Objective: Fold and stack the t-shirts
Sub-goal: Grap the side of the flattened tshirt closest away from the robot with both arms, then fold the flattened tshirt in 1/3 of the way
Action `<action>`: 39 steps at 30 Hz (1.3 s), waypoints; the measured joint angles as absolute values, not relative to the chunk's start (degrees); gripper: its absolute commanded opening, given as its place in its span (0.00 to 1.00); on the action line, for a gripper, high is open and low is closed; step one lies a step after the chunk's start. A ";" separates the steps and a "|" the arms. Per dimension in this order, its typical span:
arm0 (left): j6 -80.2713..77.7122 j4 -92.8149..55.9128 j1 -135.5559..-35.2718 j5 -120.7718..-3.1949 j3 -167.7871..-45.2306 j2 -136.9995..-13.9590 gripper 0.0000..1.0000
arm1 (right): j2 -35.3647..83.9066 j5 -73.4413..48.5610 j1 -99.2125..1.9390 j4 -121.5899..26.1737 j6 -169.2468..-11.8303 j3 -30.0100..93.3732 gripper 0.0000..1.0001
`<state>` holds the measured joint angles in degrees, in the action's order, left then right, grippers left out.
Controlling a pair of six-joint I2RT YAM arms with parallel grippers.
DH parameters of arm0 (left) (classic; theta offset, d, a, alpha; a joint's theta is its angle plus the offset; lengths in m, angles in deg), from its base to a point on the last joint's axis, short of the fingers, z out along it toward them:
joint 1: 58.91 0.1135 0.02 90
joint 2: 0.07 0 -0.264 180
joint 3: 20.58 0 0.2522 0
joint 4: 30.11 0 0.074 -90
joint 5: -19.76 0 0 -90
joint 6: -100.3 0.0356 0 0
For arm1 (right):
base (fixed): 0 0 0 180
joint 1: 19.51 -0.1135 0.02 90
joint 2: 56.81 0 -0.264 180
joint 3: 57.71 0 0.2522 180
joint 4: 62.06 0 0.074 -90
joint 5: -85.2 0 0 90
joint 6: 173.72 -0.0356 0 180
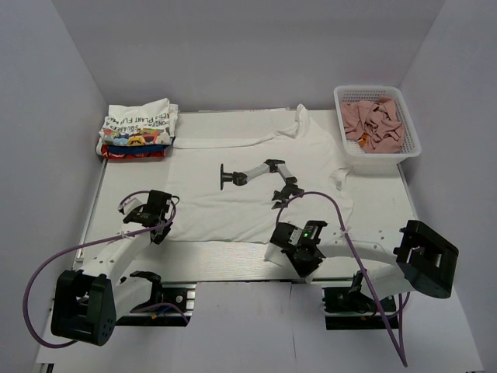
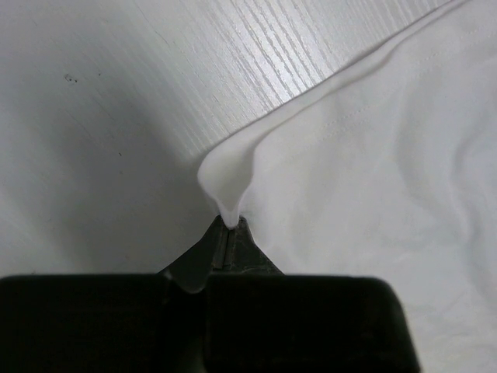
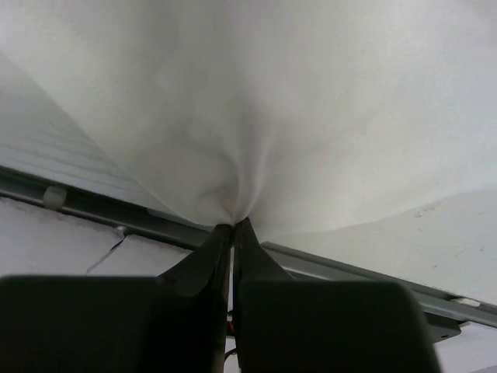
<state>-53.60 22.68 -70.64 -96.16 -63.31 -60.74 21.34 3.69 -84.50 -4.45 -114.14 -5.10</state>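
Note:
A large white t-shirt [image 1: 248,171] lies spread flat across the middle of the table. My left gripper [image 1: 161,227] is shut on its near left hem corner, and the pinched fabric [image 2: 227,198] rises in a small peak from my left gripper [image 2: 227,225]. My right gripper [image 1: 299,252] is shut on the near right hem, where the white cloth [image 3: 256,116] bunches into my right gripper [image 3: 233,224]. A stack of folded t-shirts [image 1: 138,129], white with black lettering on top and colourful and red below, sits at the back left.
A white mesh basket [image 1: 411,129] of pinkish-brown cloths stands at the back right. A black-and-white jointed shape is printed on the spread shirt. The table's metal front edge [image 3: 365,272] runs just under my right fingers. Purple cables loop off both arms.

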 measured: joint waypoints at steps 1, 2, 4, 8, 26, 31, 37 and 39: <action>-53.60 22.68 -70.64 -96.16 -63.31 -60.74 0.00 | 21.34 4.39 -84.52 -4.45 -114.62 -5.04 0.00; -53.60 22.68 -70.64 -96.11 -63.31 -60.74 0.00 | 21.34 5.42 -84.44 -4.45 -115.08 -4.91 0.00; -53.60 22.70 -70.64 -95.89 -63.33 -60.72 0.00 | 21.32 7.87 -83.98 -4.58 -115.73 -4.53 0.00; -53.53 22.92 -70.64 -95.13 -63.79 -60.69 0.00 | 20.57 11.65 -80.61 -4.75 -116.32 -3.05 0.00; -49.99 20.47 -69.72 -95.33 -80.27 -73.85 0.00 | 22.69 15.36 -54.40 -16.12 -102.86 15.20 0.00; -49.75 19.99 -67.89 -96.81 -83.86 -76.28 0.00 | 27.22 13.62 -50.08 -19.24 -100.50 20.38 0.00; -49.40 17.15 -65.57 -97.31 -88.29 -81.61 0.00 | 32.12 11.47 -45.73 -21.71 -98.88 23.79 0.00; -48.96 15.99 -64.98 -97.16 -90.87 -85.15 0.00 | 33.78 11.12 -44.42 -21.95 -98.47 25.10 0.00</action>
